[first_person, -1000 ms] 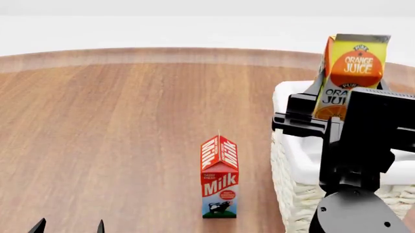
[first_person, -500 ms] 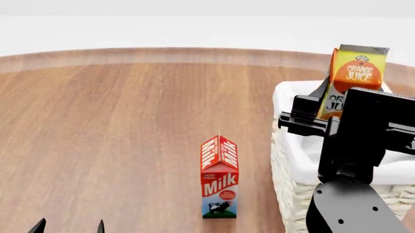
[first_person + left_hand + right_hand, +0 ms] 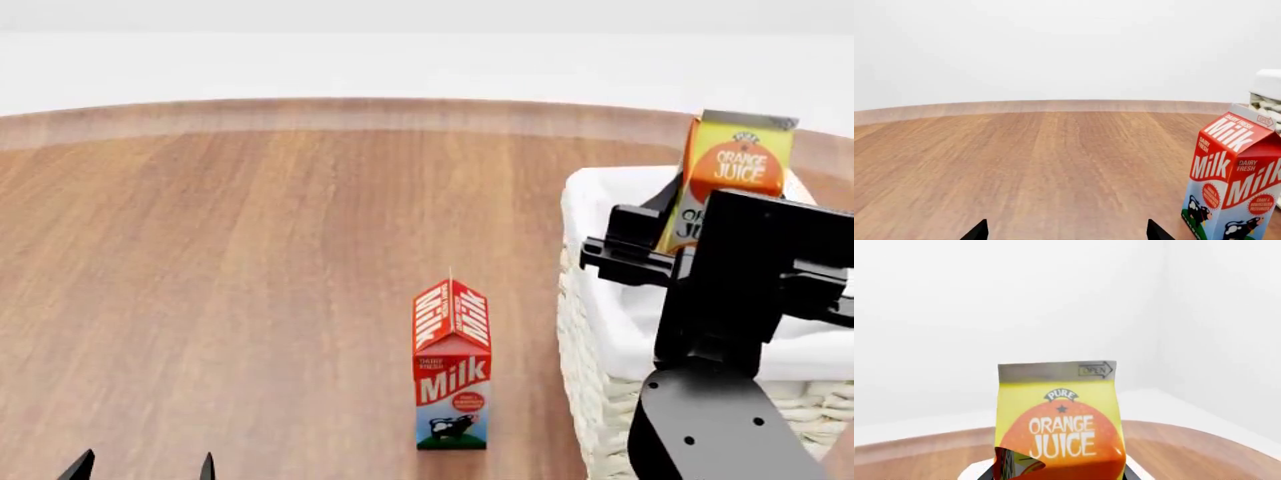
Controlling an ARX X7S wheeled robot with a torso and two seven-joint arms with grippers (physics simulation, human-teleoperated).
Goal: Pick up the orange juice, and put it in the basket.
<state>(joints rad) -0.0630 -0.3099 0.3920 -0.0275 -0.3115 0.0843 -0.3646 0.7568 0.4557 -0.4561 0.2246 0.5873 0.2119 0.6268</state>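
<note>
Juice first: I have the orange juice (image 3: 733,170) gripped in the right claw (image 3: 667,245), upright, hanging over the basket (image 3: 594,300) with its lower part hidden behind the arm, so I cannot tell whether its base touches the lining. I hold it low on the body, which leaves the gable top free and the label readable in the right wrist view. I judge the carton sits above the basket's far side, inside the rim line, which is where I want it before letting go. Beside the basket, on the counter (image 3: 240,250), the milk carton (image 3: 451,365) stands upright and well apart from the juice. My left claw (image 3: 143,466) waits spread wide and empty, low over the counter, farther from the basket than the milk.
</note>
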